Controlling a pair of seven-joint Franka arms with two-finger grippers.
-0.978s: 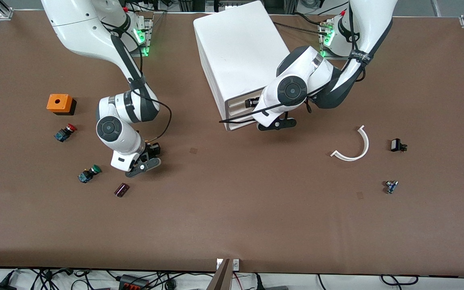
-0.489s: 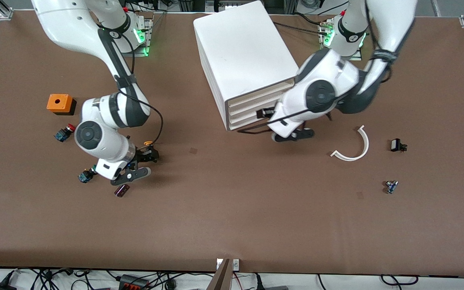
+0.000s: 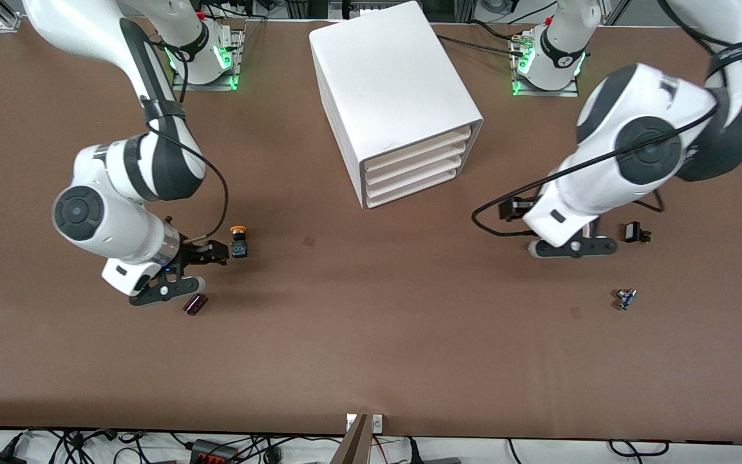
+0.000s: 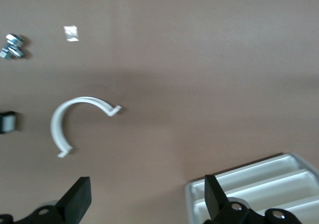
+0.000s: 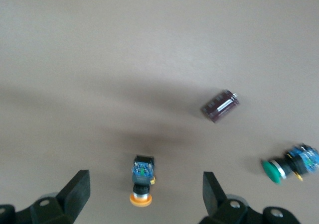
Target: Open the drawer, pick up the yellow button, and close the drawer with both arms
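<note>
The white cabinet (image 3: 391, 77) stands at the table's back middle, and its uppermost drawer (image 3: 417, 147) is flush like the three below. The button (image 3: 238, 241), with an orange-yellow cap, lies free on the table nearer the front camera than the cabinet, toward the right arm's end. In the right wrist view the button (image 5: 142, 180) lies between my spread fingers, untouched. My right gripper (image 3: 168, 290) (image 5: 144, 199) is open, empty and raised beside it. My left gripper (image 3: 574, 248) (image 4: 147, 199) is open and empty over the table toward the left arm's end. The cabinet's corner (image 4: 259, 189) shows there.
A dark red cylinder (image 3: 194, 304) (image 5: 220, 105) and a green-capped button (image 5: 291, 163) lie near the right gripper. A white curved strip (image 4: 75, 122) lies under the left arm. A small black part (image 3: 634, 232) and a metal bolt piece (image 3: 625, 298) lie toward the left arm's end.
The left arm swung from the cabinet's front toward its own end of the table. The right gripper drew off toward the right arm's end, leaving the button on the table.
</note>
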